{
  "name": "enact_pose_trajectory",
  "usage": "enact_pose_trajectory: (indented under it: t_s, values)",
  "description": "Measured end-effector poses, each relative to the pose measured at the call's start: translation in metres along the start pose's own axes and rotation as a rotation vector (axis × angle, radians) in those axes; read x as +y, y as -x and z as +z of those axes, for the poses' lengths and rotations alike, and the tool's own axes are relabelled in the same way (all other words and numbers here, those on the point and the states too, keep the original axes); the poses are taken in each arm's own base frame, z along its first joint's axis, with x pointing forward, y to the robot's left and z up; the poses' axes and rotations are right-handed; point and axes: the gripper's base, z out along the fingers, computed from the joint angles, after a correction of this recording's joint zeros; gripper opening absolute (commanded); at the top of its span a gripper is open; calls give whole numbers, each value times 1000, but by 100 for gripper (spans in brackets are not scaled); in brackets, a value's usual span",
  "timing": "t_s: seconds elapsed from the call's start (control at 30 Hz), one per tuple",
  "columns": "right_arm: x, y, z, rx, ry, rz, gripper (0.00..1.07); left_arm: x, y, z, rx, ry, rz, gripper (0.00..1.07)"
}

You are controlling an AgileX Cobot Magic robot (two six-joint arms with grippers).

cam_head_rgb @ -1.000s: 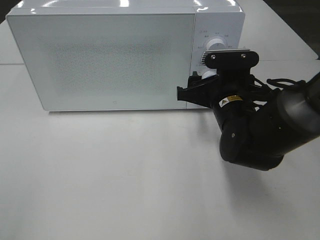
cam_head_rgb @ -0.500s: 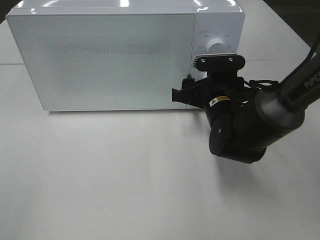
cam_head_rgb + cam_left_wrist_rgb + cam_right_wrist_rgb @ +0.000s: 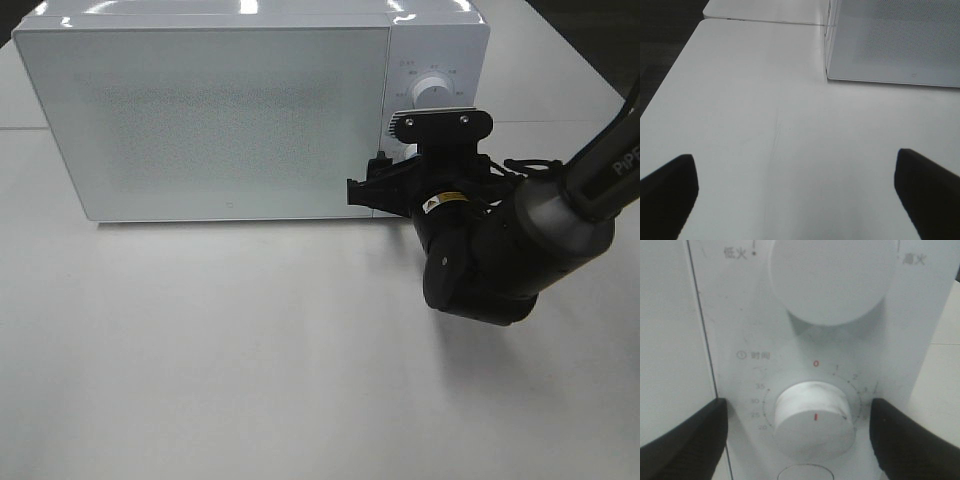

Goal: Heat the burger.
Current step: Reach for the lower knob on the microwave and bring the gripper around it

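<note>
The burger is out of view. The white microwave (image 3: pixel 210 110) stands at the back of the table with its door shut. My right gripper (image 3: pixel 385 185) is up against its control panel. In the right wrist view the right gripper (image 3: pixel 797 405) is open, its dark fingers (image 3: pixel 685 440) on either side of the lower timer knob (image 3: pixel 812 422) with gaps to it. The knob's red mark points upward. My left gripper (image 3: pixel 795 170) hovers open over bare table, nothing between its fingers, and the microwave's corner (image 3: pixel 890 40) lies ahead of it.
An upper round knob (image 3: pixel 432 92) sits above the timer knob on the panel. The white table (image 3: pixel 250 350) stretches in front of the microwave. A seam between table tops (image 3: pixel 765 21) runs beside the microwave.
My right arm has shifted a little to the left along the control panel, then held nearly still. The jaws stay the same width.
</note>
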Motion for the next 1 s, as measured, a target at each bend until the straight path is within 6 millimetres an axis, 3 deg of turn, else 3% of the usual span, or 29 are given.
enact_pose_trajectory:
  t_s: [0.7,0.8,0.87,0.9,0.93,0.97,1.0]
  values:
    - [-3,0,-3,1,-16,5,74,0,0,0,0,0,6,100]
    - [-3,0,-3,0,-16,5,66,0,0,0,0,0,6,100]
    - [-3,0,-3,-2,-17,5,51,0,0,0,0,0,0,100]
    - [-3,0,-3,-2,-17,5,51,0,0,0,0,0,0,100]
    - [-3,0,-3,-4,-18,5,37,0,0,0,0,0,0,100]
    - [-3,0,-3,-4,-18,5,37,0,0,0,0,0,0,100]
    - [-3,1,-3,-10,-13,3,23,0,0,0,0,0,0,100]
